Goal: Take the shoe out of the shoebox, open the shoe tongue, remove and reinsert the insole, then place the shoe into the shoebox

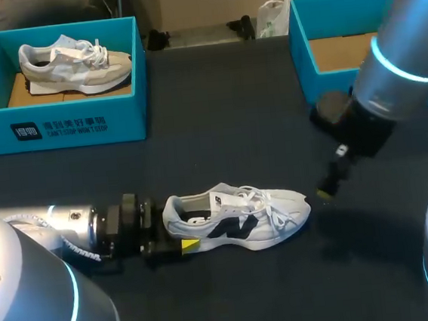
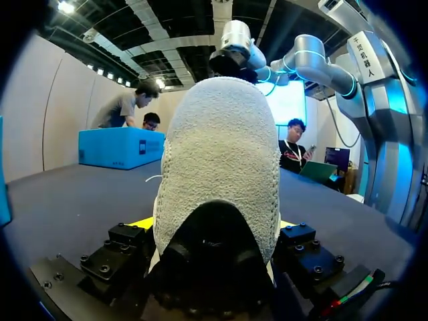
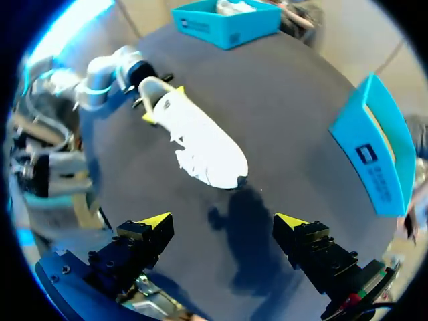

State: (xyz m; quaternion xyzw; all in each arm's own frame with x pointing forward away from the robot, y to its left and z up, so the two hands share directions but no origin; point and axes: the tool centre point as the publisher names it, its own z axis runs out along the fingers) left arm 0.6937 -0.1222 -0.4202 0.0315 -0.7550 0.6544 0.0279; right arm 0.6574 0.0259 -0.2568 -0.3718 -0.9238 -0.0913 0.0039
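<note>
Left gripper point(image 1: 175, 229) clamping shoe point(image 1: 242, 218), table point(image 1: 220, 145) centre

Silver arms point(image 1: 396, 44) with glowing blue rings, black screw-studded hands point(image 3: 224, 231), yellow fingertips point(image 3: 155, 219).

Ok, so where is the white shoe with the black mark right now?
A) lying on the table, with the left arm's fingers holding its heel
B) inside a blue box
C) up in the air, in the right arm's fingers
A: the white shoe lies on the dark table, its heel clamped between the left arm's fingers, while the right arm's fingers are open and hold nothing.
</note>
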